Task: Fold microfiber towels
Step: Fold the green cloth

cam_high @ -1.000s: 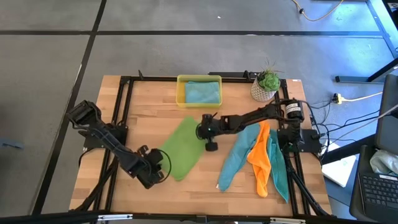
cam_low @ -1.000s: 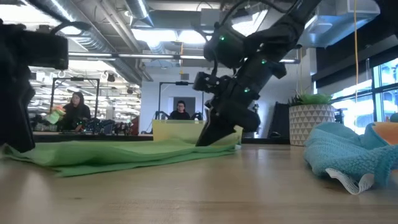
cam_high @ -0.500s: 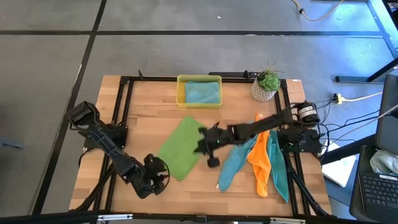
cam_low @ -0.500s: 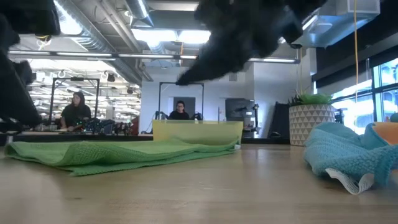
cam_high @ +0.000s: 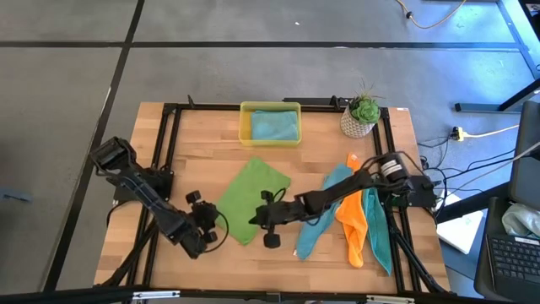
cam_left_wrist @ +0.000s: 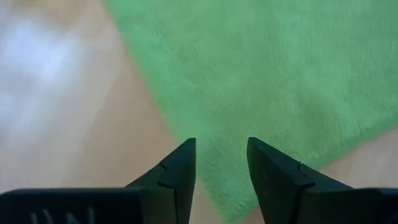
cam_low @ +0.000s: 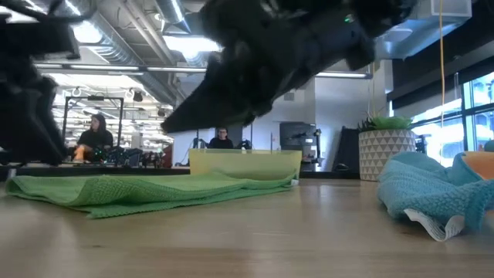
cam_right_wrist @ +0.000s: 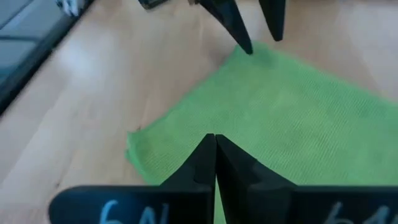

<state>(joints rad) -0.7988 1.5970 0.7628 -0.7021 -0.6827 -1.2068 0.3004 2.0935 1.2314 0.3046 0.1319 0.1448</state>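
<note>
Lime-green rectangular microfiber towel [cam_high: 251, 201] lies flat mid-bench in the high view, the left gripper [cam_high: 205, 226] at its near-left edge and the right gripper [cam_high: 268, 221] at its near-right edge. Level with the wooden bench [cam_low: 255, 232], the low view shows it folded in layers. Left wrist view shows jaws parted, empty, over its edge [cam_left_wrist: 280, 81]; right wrist view shows jaws closed, empty, above its corner [cam_right_wrist: 273, 124].
</note>
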